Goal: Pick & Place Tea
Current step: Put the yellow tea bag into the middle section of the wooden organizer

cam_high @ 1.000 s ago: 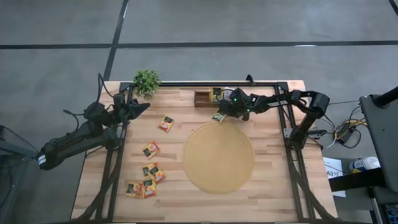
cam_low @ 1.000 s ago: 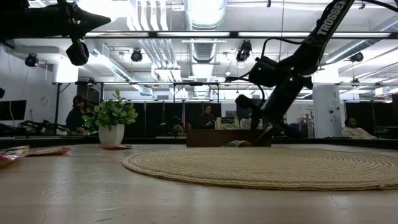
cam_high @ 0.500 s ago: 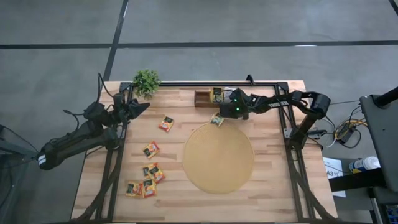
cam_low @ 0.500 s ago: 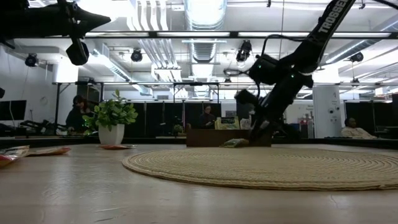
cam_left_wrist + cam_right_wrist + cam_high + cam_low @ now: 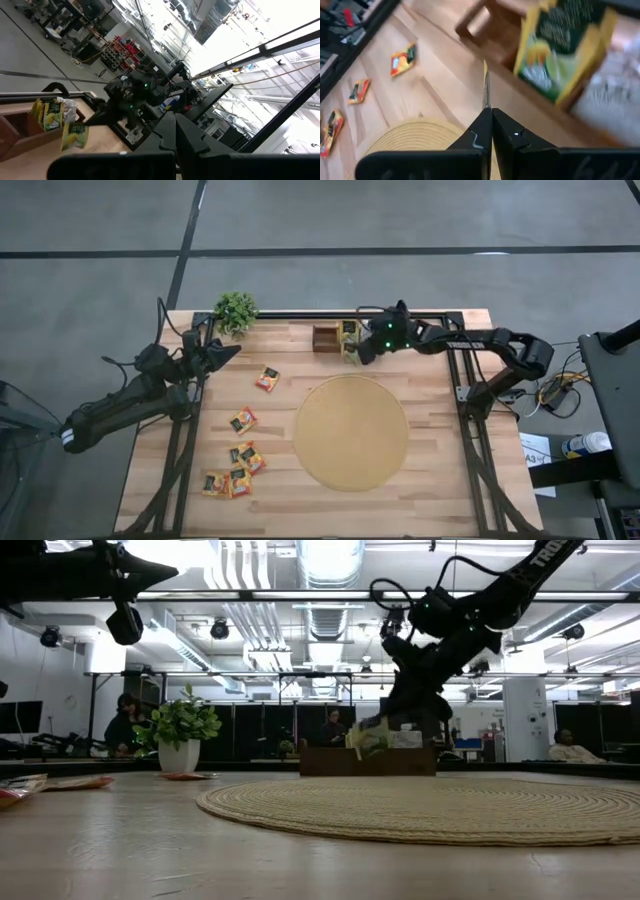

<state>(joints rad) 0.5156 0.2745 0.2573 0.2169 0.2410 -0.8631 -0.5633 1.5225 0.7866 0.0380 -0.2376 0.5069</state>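
My right gripper (image 5: 356, 350) is shut on a yellow-green tea sachet (image 5: 368, 737) and hovers at the near side of the brown wooden tray (image 5: 328, 338). More yellow-green sachets (image 5: 560, 45) stand upright in the tray's slots. Several orange-red and yellow sachets (image 5: 243, 419) lie flat on the table's left half. My left gripper (image 5: 232, 350) is shut and raised over the table's far left part, touching nothing. My right gripper pinches the sachet between its two fingers (image 5: 475, 135) by its upper edge (image 5: 80, 125), coming from the table's right and slanting down. The sachet hangs below the fingertips, lifted clear of the table. The right wrist view shows it edge-on (image 5: 486, 97).
The large round tan mat (image 5: 351, 432) fills the table's middle, just near of the tray. A potted plant (image 5: 236, 310) stands at the far left corner. A black frame rail (image 5: 300, 314) runs along the far edge. People sit in the room beyond the table.
My right gripper has risen from the table at the mat's far edge and moved toward the far edge, up to the tray. The sachet it holds has gone from lying on the wood to hanging clear of it.
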